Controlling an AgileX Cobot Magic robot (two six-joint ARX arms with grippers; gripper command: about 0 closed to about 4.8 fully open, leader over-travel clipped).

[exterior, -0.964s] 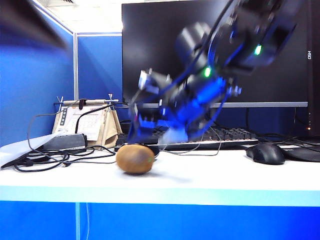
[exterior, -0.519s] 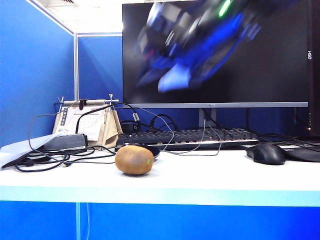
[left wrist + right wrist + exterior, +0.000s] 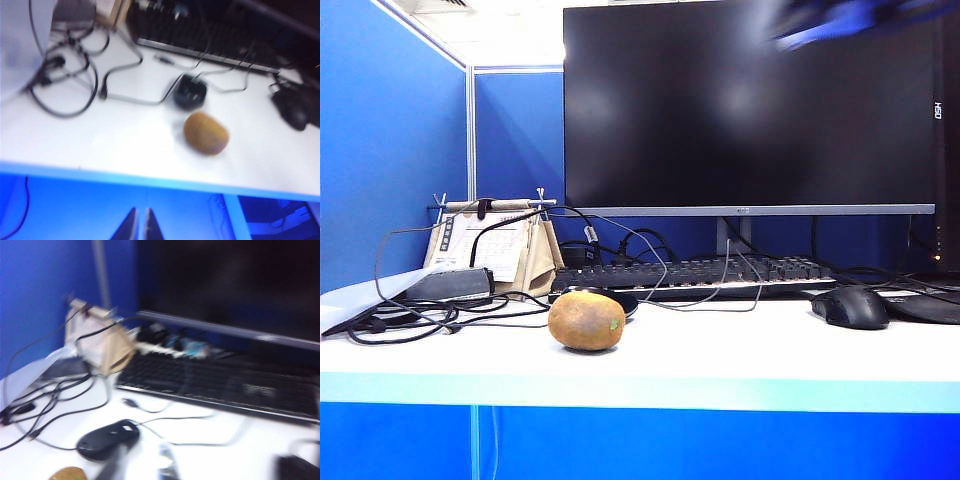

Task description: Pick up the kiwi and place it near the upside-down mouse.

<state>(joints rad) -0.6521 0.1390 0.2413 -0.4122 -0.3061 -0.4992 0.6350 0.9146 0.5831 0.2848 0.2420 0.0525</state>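
The brown kiwi [image 3: 586, 321] lies free on the white table [image 3: 740, 360], touched by no gripper. Right behind it sits the upside-down mouse [image 3: 619, 299], black and corded, mostly hidden in the exterior view. The left wrist view shows the kiwi [image 3: 206, 133] close beside this mouse [image 3: 190, 92]. My left gripper [image 3: 140, 226] hangs off the table's front edge, shut and empty. My right gripper [image 3: 142, 467] is blurred, high above the mouse [image 3: 107, 437] and the kiwi [image 3: 67, 473], its fingers a little apart and empty. A blue blur of the right arm [image 3: 850, 15] crosses the exterior view's top.
An all-black mouse [image 3: 850, 307] sits at the right of the table. A keyboard [image 3: 690, 273] and a large monitor [image 3: 750, 105] stand behind. Loose cables [image 3: 420, 318], a desk calendar [image 3: 495, 245] and a grey flat device [image 3: 445, 283] fill the left side.
The right arm, which hung just over the kiwi, has swung up and to the right, almost out of the exterior view. The kiwi stays on the table, barely shifted left.
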